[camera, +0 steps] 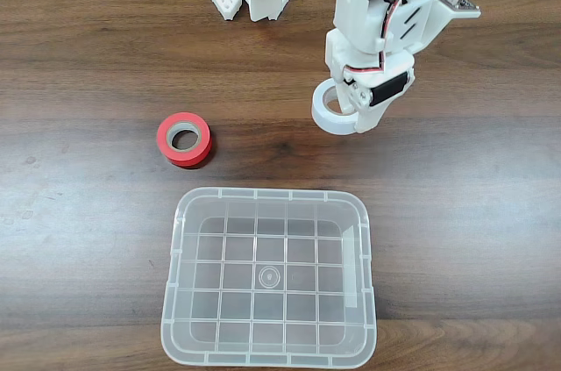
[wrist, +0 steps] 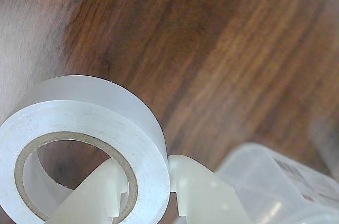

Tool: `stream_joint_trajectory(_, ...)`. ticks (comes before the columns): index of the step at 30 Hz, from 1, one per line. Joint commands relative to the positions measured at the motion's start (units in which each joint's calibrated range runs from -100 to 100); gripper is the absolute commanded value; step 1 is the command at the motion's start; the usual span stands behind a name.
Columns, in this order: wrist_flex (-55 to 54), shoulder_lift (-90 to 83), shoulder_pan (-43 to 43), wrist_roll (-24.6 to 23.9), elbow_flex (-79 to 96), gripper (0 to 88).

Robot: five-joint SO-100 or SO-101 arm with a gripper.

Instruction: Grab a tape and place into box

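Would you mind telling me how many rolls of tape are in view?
2: the white tape gripped in the jaws above the table, and a red roll lying left of it in the fixed view.

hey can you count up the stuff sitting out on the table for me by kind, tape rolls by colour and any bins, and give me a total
White tape rolls: 1, the white tape roll, held in the pincer
Red tape rolls: 1, the red tape roll, lying on the wooden table
Clear plastic bins: 1, the clear plastic bin, nothing in it
Total: 3
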Motion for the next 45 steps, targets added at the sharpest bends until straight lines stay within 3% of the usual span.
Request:
stream_joint_trajectory(1,2.31,-11.75,0.53,-0.12,-1.67,3.9)
stream_joint_trajectory(10,2.48,-13.28,9.75,2.04,-14.72,4.0)
stream_joint_trajectory(21,1.88,6.11,19.40,2.73,-41.70,4.0)
stream_joint_trajectory(33,1.37,32.82,20.06,2.57,-70.44,4.0)
stream_joint_trajectory(45,-0.09,41.59,20.28,2.62,-73.85,4.0)
